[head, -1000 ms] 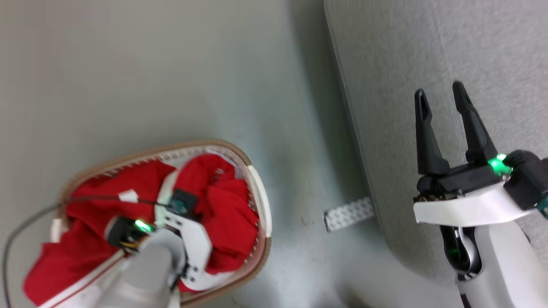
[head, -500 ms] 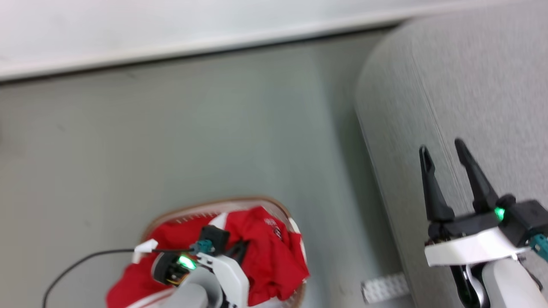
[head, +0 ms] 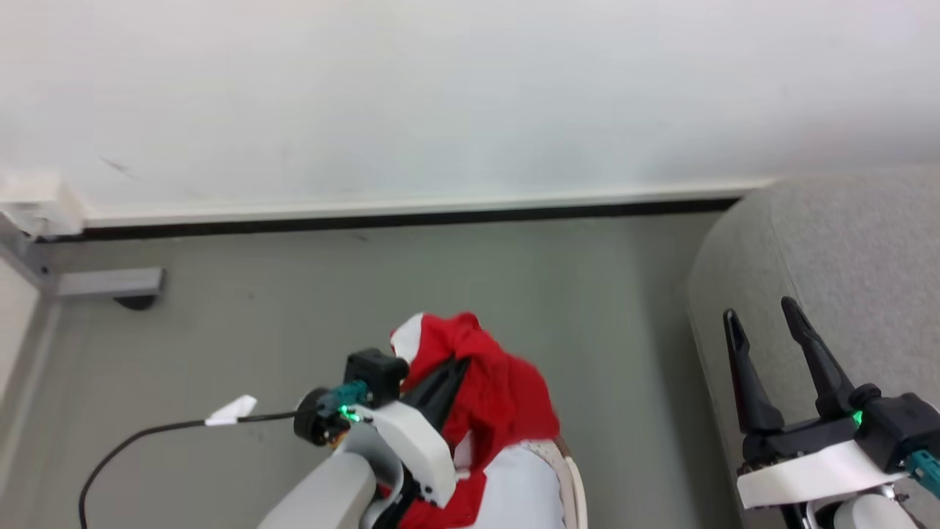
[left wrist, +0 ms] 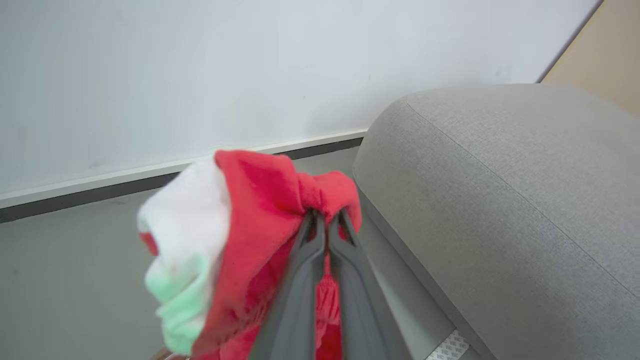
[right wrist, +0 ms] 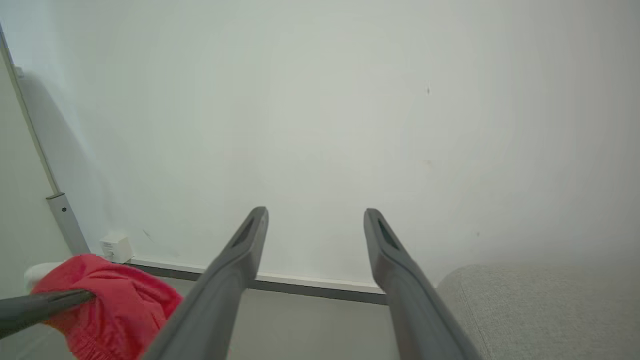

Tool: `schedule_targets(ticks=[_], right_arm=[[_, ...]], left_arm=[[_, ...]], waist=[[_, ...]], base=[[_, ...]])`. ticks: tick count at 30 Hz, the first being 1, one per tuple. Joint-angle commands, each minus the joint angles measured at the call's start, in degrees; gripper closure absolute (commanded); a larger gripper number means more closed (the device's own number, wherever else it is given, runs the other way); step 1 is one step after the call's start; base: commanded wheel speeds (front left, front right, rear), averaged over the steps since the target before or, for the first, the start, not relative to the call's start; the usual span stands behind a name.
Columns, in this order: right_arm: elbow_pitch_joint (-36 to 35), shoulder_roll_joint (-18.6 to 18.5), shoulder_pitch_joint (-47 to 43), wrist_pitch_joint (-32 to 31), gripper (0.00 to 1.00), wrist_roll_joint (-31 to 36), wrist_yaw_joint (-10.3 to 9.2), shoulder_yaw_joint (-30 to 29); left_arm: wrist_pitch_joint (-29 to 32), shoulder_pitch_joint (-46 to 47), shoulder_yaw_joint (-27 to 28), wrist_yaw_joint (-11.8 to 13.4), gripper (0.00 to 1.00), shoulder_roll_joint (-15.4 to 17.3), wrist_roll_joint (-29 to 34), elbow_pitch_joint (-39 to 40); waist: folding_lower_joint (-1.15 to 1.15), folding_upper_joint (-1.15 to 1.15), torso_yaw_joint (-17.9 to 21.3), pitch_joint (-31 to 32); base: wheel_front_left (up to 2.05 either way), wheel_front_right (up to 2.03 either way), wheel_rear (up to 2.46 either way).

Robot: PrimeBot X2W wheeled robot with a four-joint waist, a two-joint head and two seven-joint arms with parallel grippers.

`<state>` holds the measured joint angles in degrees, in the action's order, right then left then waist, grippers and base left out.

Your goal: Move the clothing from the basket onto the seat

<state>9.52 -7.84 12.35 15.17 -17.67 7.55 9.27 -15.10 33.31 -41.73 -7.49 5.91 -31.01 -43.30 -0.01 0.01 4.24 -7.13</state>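
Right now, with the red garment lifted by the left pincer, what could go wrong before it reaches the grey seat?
1. The left pincer pinches only a small fold of the red garment; it may slip out over the floor.
2. Its lower part hangs by the rim of the laundry basket and might catch there.
3. The open right pincer hovers above the grey seat; the cloth could drape on it.

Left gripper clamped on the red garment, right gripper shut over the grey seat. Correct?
No: the right gripper is open, jaws apart, per the right wrist view. The left gripper is clamped on the bright red fabric garment; right is over the light grey upholstered seat.
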Motion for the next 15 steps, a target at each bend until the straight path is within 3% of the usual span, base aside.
schedule_targets(ticks=[1, 9, 15], right_arm=[[-0.17, -0.38, -1.49, -0.03, 0.0, 0.12, -0.12, 0.1], [-1.02, -0.18, -2.98, -0.03, 0.0, 0.0, -0.12, 1.04], [-2.08, 0.09, -3.6, -0.03, 0.0, 0.13, -0.12, 2.17]], left_arm=[[-0.06, -0.94, 0.82, 0.03, 1.0, 0.67, -0.68, 2.43], [-0.05, -1.4, 5.45, 1.59, 1.0, 2.78, -0.79, 15.81], [1.48, -1.05, 7.34, 4.14, 1.0, 4.32, -1.49, 25.82]], waist=[[0.01, -0.01, -1.66, 2.02], [0.01, -0.01, -2.0, 4.63], [0.01, -0.01, -1.93, 5.97]], base=[[0.0, 0.0, 0.0], [0.0, 0.0, 0.0], [0.0, 0.0, 0.0]])
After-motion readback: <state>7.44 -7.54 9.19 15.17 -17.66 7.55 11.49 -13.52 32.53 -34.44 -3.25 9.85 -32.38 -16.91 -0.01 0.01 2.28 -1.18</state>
